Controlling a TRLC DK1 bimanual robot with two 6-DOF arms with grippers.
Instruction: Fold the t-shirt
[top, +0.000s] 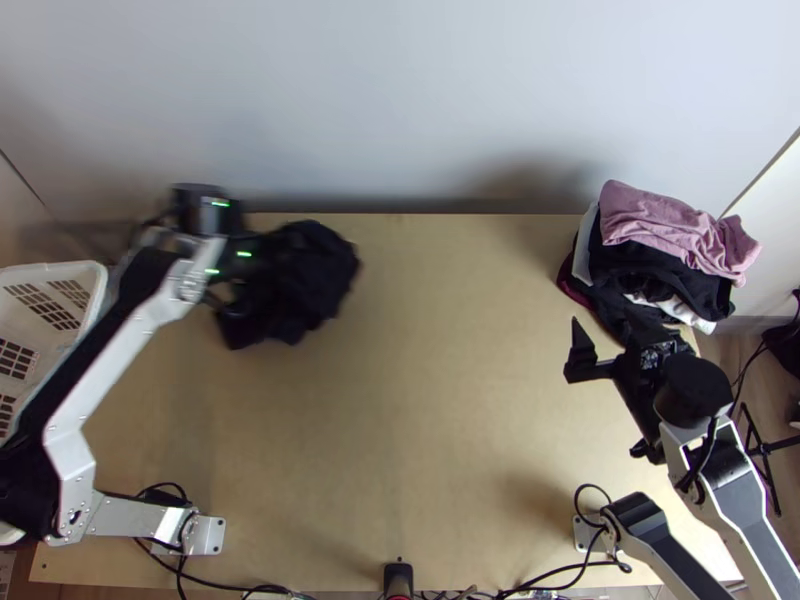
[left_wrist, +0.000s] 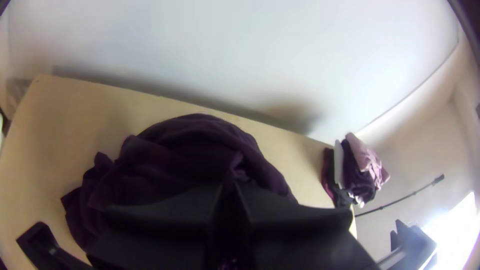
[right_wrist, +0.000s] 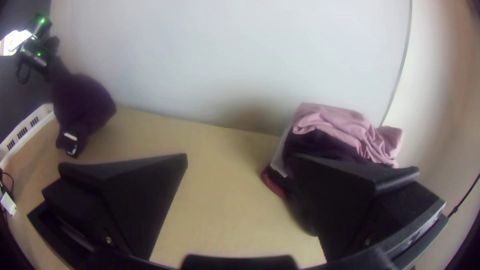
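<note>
White basket (top: 40, 272) left; clothes pile (top: 640, 262) right, pink garment (top: 660, 222) topmost.

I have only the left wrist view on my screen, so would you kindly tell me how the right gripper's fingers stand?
Observer: In the right wrist view, the right gripper has its fingers spread wide apart.
Operator: Thank you. What stands off to the left?
Observer: The top view shows a white basket by the left edge of the table.
Operator: And is there any marking on the dark cloth that I may be missing?
Observer: Yes, the right wrist view shows small white patches near its lower end.
</note>
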